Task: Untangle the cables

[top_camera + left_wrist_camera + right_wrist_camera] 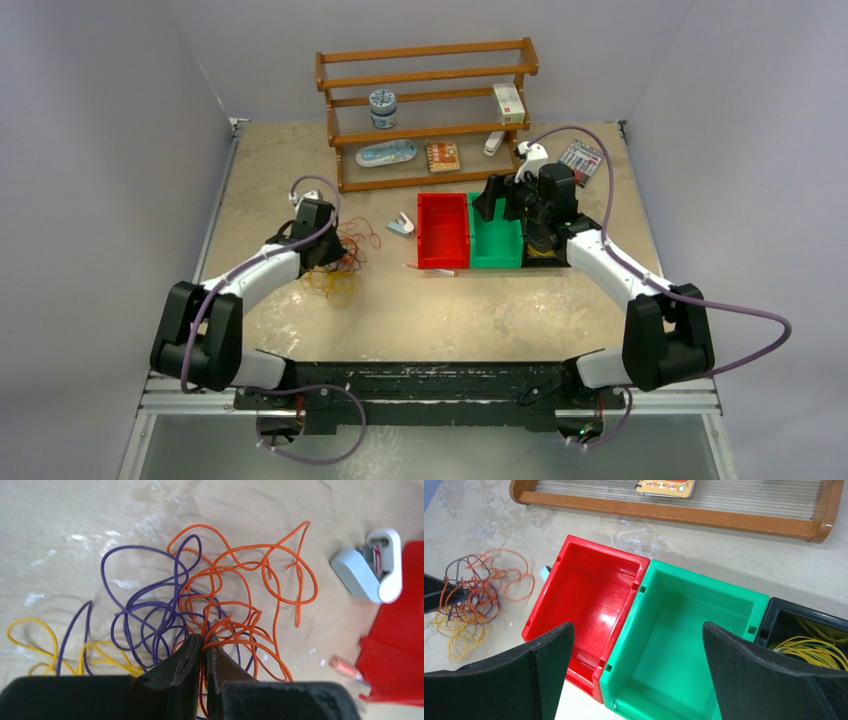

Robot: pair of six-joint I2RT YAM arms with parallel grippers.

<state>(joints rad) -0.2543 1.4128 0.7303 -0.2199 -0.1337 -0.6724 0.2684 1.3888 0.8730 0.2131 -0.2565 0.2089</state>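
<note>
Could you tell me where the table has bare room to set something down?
The widest free patch on the table is the near strip, bordered by the cables, the red bin and green bin, and the arms' base rail. The far left corner, beside the shelf, is bare. It is crowded between cables and red bin, where a white-blue gadget lies.

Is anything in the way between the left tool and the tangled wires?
No, nothing visible stands between them. The left tool sits right in the tangle of thin orange, purple and yellow wire cables, its jaws closed on an orange strand.
</note>
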